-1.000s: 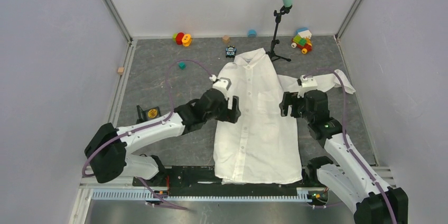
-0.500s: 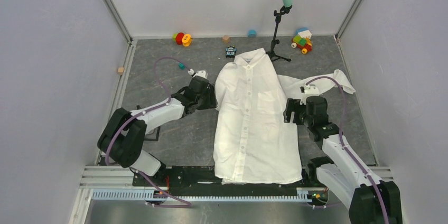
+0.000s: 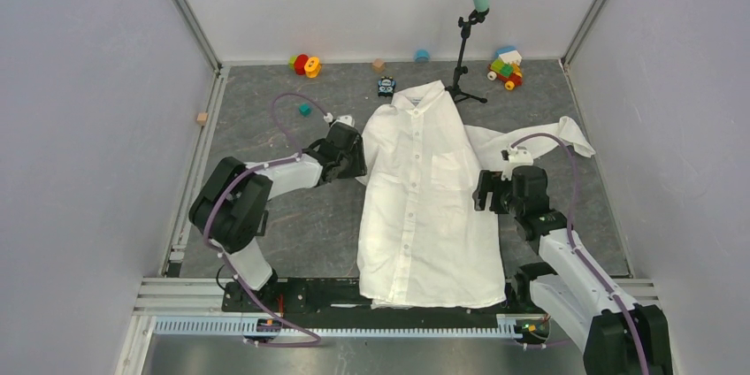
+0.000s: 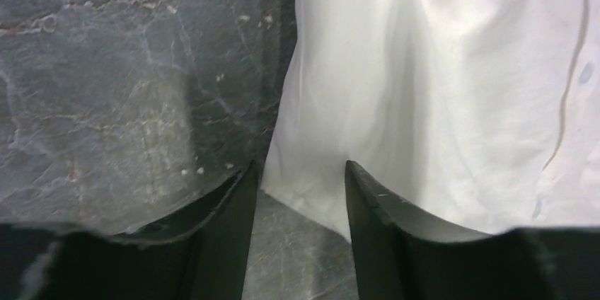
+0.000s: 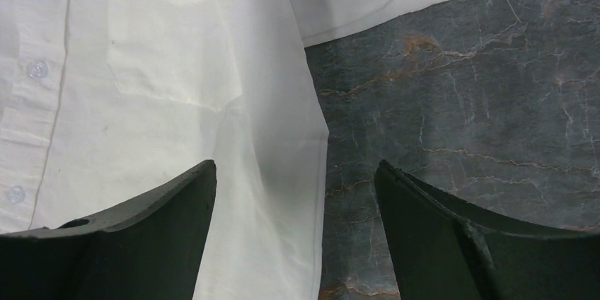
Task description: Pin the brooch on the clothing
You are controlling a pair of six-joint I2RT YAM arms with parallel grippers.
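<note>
The clothing, a white button-up shirt (image 3: 424, 198), lies flat on the grey mat with its collar at the far end. Its right sleeve is spread toward the right wall. My left gripper (image 3: 356, 163) is low at the shirt's left edge. In the left wrist view the gripper (image 4: 301, 169) is open with narrowed jaws, and the shirt's edge (image 4: 311, 172) lies between the tips. My right gripper (image 3: 478, 191) is at the shirt's right edge. In the right wrist view it (image 5: 296, 169) stands wide open over the side hem, below the chest pocket (image 5: 170, 52). The brooch shows in no view.
A microphone stand (image 3: 464, 57) rises just beyond the collar. Toys lie along the far wall: stacking rings (image 3: 305, 64), a block truck (image 3: 506, 68), a small car (image 3: 386, 86). A teal cube (image 3: 304, 109) sits left of the shirt. Walls close both sides.
My left arm has swung back from over the shirt to its left edge, and its jaws have narrowed. It now covers a black stand with a gold disc. The right gripper moved slightly nearer.
</note>
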